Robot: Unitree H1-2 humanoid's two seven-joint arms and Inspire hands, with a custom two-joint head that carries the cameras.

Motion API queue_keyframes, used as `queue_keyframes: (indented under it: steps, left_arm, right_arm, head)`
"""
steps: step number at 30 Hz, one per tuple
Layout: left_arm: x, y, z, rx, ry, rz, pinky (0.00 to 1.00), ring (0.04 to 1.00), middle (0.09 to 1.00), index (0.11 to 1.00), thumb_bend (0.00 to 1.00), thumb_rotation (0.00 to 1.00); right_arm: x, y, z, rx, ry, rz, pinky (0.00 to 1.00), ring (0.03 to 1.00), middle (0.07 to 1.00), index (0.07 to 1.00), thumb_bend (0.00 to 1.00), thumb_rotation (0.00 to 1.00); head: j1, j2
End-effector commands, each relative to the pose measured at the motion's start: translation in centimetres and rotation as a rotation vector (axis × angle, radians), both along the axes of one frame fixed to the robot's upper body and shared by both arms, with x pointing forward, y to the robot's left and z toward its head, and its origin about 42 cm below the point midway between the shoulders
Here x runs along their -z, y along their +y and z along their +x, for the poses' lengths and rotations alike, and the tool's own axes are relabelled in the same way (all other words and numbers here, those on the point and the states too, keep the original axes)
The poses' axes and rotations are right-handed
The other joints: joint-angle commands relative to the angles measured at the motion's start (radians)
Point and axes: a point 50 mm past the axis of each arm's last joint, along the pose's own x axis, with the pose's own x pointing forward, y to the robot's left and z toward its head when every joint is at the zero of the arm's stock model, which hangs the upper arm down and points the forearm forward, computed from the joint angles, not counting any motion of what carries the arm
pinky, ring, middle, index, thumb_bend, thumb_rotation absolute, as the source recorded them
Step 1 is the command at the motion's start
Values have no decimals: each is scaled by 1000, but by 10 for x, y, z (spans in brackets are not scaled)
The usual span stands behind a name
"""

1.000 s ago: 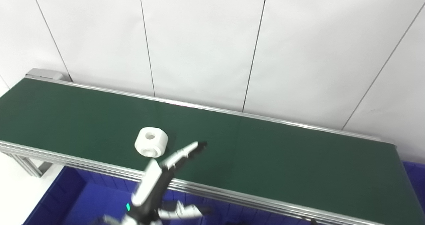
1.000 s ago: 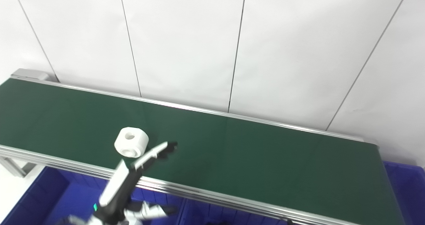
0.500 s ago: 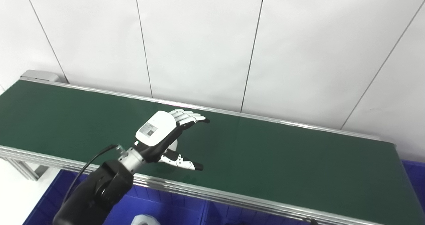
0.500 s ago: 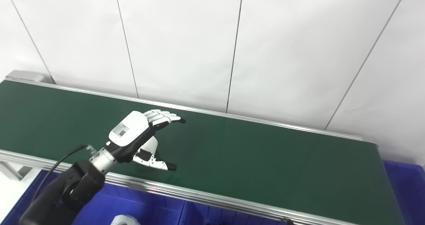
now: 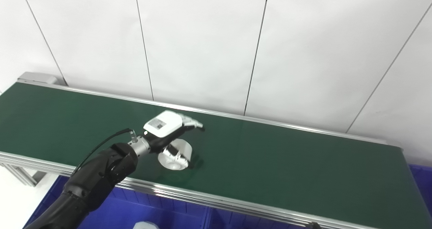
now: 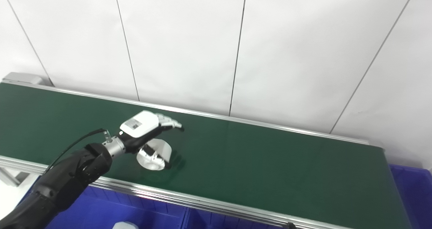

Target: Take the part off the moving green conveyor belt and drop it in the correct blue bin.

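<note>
Part (image 5: pixel 175 150) and left hand (image 5: pixel 165 127) now share one spot on the green conveyor belt (image 5: pixel 287 161): the white ring-shaped piece sits directly under the palm, a little toward the near rail, and the hand covers its upper side. The fingers (image 5: pixel 192 122) reach past it on the far side, pointing along the belt to the right, while the thumb (image 6: pixel 152 154) comes down across the near face of the part. So the piece lies between fingers and thumb — the closing direction is across the belt, not along it. The bore of the part (its axis) seems tipped toward the near rail and downward, since the round face with the hole looks at the camera from below the hand; I judge the piece may be tilted or just leaving the belt, but the dark shadow beside it does not settle this.

The fingers are curled only partly. Whether they press on the part or merely cage it I cannot tell, because the back of the hand hides the contact.

Right hand shows only a dark fingertip at the bottom edge in both views. Below the rail, a blue bin (image 5: pixel 141 212) is cut off by the bottom edge — a pale object (image 5: pixel 145 225) in it shows only its top, too little to name it.
</note>
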Motion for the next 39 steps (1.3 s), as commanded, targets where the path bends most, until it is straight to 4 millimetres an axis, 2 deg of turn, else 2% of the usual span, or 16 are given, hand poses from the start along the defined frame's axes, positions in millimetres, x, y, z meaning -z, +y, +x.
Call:
queue_keyframes:
  steps: [1, 4, 7, 13, 15, 17, 18, 19, 22, 24, 31, 36, 39]
  left_arm:
    - [-24, 6, 17, -2, -56, 15, 819, 839, 826, 800, 832, 401]
    - [-17, 5, 18, -13, -39, 34, 802, 835, 825, 796, 846, 378]
    - [-16, 2, 17, -21, 10, 78, 813, 836, 823, 783, 834, 414]
    - [-12, -8, 15, -23, 54, 96, 697, 706, 708, 700, 848, 423]
    - [-7, -13, 14, -27, -12, 68, 623, 630, 645, 653, 853, 371]
    - [0, -18, 11, -43, -118, 9, 530, 543, 579, 610, 811, 249]
    - [3, -21, 10, -54, -165, -28, 500, 512, 550, 573, 745, 181]
    - [5, -24, 9, -62, -201, -62, 461, 474, 517, 517, 591, 104]
    - [8, -33, 5, -66, -251, -149, 423, 438, 492, 494, 525, 69]
    - [8, -39, 3, -61, -269, -207, 381, 404, 455, 518, 517, 17]
    - [8, -48, -2, -50, -280, -293, 378, 410, 455, 521, 515, 0]
    - [0, -46, -6, -26, -284, -299, 384, 411, 453, 520, 516, 0]
    - [-9, -40, -11, -6, -288, -281, 396, 414, 449, 522, 517, 0]
  right_arm:
    - [-14, 4, 6, -13, -98, 7, 890, 907, 962, 953, 558, 1000]
    - [-15, 4, 6, -19, -101, 1, 889, 909, 962, 955, 547, 1000]
    - [-15, 3, 5, -17, -101, -1, 888, 907, 959, 954, 552, 1000]
    - [-17, 4, 4, -17, -100, 4, 887, 907, 959, 957, 551, 1000]
    - [-17, 4, 4, -20, -101, 4, 890, 909, 959, 959, 548, 1000]
    - [-17, 4, 4, -22, -101, 2, 885, 906, 957, 958, 557, 1000]
    - [-17, 3, 4, -22, -100, 0, 881, 905, 956, 958, 559, 1000]
    - [-17, 3, 4, -22, -100, -1, 878, 904, 955, 956, 560, 1000]
    - [-18, 4, 4, -21, -95, 2, 878, 906, 956, 956, 561, 1000]
    - [-19, 5, 4, -19, -94, 11, 885, 907, 956, 955, 579, 1000]
    - [-19, 7, 4, -22, -97, 6, 875, 904, 957, 959, 570, 1000]
    - [-20, 8, 4, -23, -98, 5, 868, 900, 959, 958, 569, 1000]
    - [-22, 8, 5, -17, -100, 7, 863, 897, 956, 955, 568, 1000]
  head:
    - [1, 0]
    - [-3, 6]
    - [-5, 9]
    - [-9, 12]
    - [-11, 13]
    - [-12, 13]
    - [-12, 13]
    - [-12, 13]
    - [-14, 14]
    - [-17, 14]
    - [-21, 16]
    - [-20, 22]
    - [-19, 41]
